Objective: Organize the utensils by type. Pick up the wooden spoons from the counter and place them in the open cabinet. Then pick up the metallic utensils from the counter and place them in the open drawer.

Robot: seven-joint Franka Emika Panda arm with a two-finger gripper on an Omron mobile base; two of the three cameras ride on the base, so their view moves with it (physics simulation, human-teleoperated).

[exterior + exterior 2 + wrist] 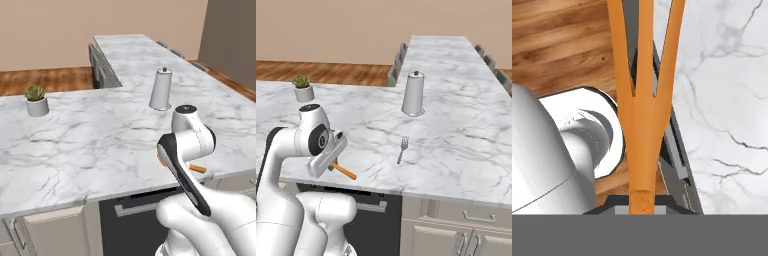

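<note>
Orange-copper in colour, the pronged fork (644, 125) runs straight up the middle of the hand view, its three tines spreading toward the top edge and its handle end pinched at the bottom, where the hand (643, 200) is closed tight on it. Behind the fork in that view lie the white marble counter (722, 100) on the right and wooden floor (557, 45) on the left.

From the right base view, the hand (332, 165) sits low at the front edge of the counter (456, 150), below the white wrist, and the orange fork (345, 172) sticks out of it at a slant toward the lower right, over the counter's lip. In the left base view a short orange stretch of the same fork (199, 169) pokes out from behind the arm near the counter's front edge.

Further along the counter, the dull grey steel fork (402, 149) lies flat on the marble, well apart from the hand, prongs pointing away from the base. Beyond it stands an upright white paper-towel roll (414, 94) on its holder, and a small potted plant (303, 88) sits off to the left. Below the counter's front edge is a dark appliance front (373, 225) with a bar handle.
</note>
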